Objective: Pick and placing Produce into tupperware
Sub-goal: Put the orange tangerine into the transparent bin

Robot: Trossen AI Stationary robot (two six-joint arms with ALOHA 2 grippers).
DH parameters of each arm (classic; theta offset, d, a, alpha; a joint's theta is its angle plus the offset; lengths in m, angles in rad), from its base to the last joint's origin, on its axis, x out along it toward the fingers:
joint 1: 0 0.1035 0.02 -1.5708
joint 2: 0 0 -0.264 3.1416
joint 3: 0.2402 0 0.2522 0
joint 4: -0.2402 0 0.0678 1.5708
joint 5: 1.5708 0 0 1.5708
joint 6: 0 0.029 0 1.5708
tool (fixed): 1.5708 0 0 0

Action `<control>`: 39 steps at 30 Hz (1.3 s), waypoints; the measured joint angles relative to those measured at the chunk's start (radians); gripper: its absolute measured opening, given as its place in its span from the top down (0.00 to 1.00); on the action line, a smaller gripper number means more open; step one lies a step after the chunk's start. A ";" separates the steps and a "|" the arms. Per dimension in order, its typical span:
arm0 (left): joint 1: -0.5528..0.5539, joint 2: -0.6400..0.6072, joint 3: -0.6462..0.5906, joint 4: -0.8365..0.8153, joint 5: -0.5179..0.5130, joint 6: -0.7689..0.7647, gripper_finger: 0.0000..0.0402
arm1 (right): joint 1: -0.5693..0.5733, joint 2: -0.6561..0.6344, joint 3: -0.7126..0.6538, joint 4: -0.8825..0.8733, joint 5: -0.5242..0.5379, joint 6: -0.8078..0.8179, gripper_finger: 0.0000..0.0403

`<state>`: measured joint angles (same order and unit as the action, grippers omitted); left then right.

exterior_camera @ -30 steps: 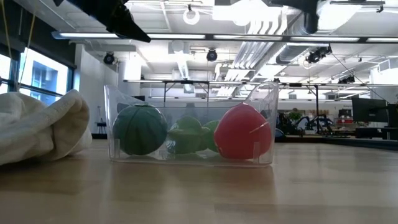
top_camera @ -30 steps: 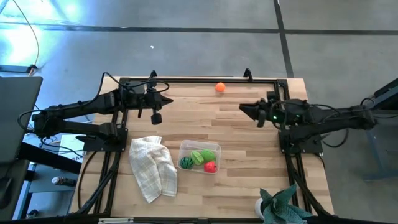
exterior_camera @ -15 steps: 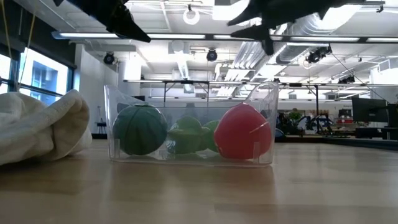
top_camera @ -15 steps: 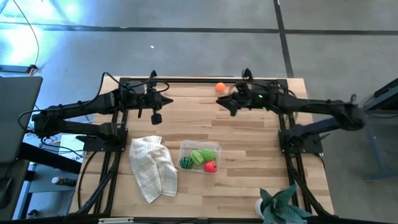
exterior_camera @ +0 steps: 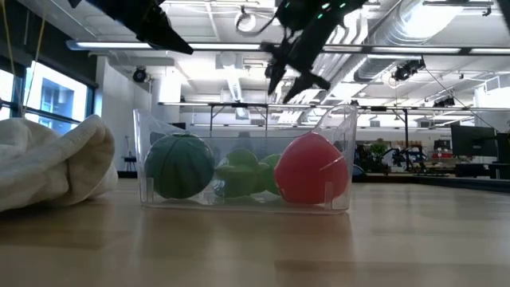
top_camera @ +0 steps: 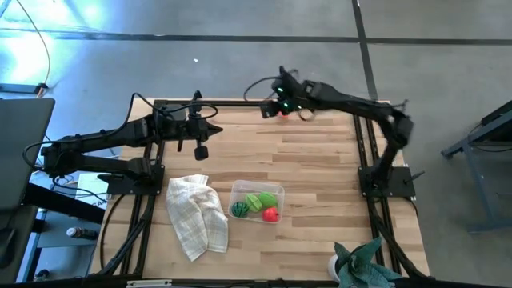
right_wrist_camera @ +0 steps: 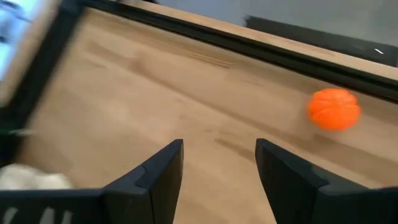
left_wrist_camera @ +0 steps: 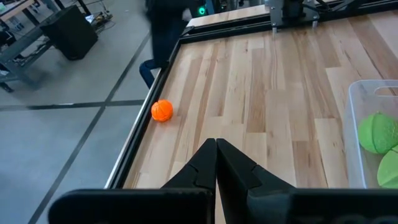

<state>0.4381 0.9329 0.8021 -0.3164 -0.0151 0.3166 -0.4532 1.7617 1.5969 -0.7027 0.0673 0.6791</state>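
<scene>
We see an orange fruit [top_camera: 282,113] on the pale, striped wood bench [top_camera: 320,160]. In the clear tupperware [top_camera: 274,191] sit a dark-green striped ball [top_camera: 239,210], light-green leafy pieces [top_camera: 260,200] and a red fruit [top_camera: 270,214]. The cloth [top_camera: 196,216] is white with faint checks; the plant [top_camera: 364,266] is teal.

Two dark slender arms, black cables trailing; green light near right end effector [top_camera: 268,110], possibly status LED.

- A white checked cloth [top_camera: 196,215] lies crumpled on the wooden counter [top_camera: 320,160], towards the near left.
- A teal spiky plant-like thing [top_camera: 362,265] stands at the counter's near right corner.
- Grey floor [top_camera: 240,64] surrounds the counter.
</scene>
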 joint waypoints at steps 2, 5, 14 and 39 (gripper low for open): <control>0.000 0.000 0.000 0.000 0.000 0.000 1.00 | -0.025 0.083 0.086 -0.073 0.001 0.001 0.52; 0.000 0.000 0.000 0.000 0.000 0.000 1.00 | -0.059 0.195 0.206 -0.168 0.000 0.012 0.52; 0.000 0.000 0.000 0.000 0.000 0.000 1.00 | -0.134 0.402 0.335 -0.432 0.048 0.039 0.52; 0.000 0.000 0.000 0.000 0.000 0.000 1.00 | -0.181 0.436 0.335 -0.408 0.081 -0.078 0.52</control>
<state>0.4381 0.9325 0.8022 -0.3161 -0.0151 0.3164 -0.6346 2.1975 1.9324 -1.1110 0.1485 0.6012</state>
